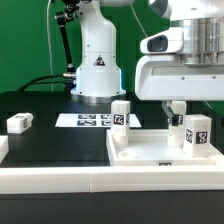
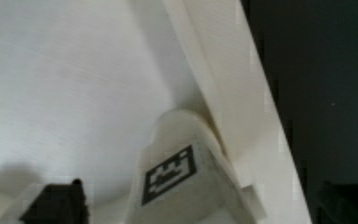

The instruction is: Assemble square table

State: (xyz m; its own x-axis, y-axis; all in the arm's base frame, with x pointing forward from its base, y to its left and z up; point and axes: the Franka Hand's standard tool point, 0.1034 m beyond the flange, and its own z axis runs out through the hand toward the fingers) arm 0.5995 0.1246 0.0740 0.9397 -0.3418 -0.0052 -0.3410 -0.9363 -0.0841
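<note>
The square table's white top [image 1: 150,150] lies flat at the front right, raised rim up. One white tagged leg [image 1: 121,113] stands on its far left corner. Two more legs stand on it at the exterior view's right. A fourth leg [image 1: 19,123] lies loose on the black table at the left. My gripper [image 1: 180,114] hangs just above the top, beside those two legs, jaws open and holding nothing. In the wrist view a tagged leg [image 2: 185,170] stands against the top's rim [image 2: 220,80], between my spread fingers [image 2: 51,203] and apart from them.
The marker board [image 1: 88,120] lies on the black table behind the top. The robot's white base [image 1: 97,60] stands at the back with cables at its left. A long white rail [image 1: 100,185] runs along the front edge.
</note>
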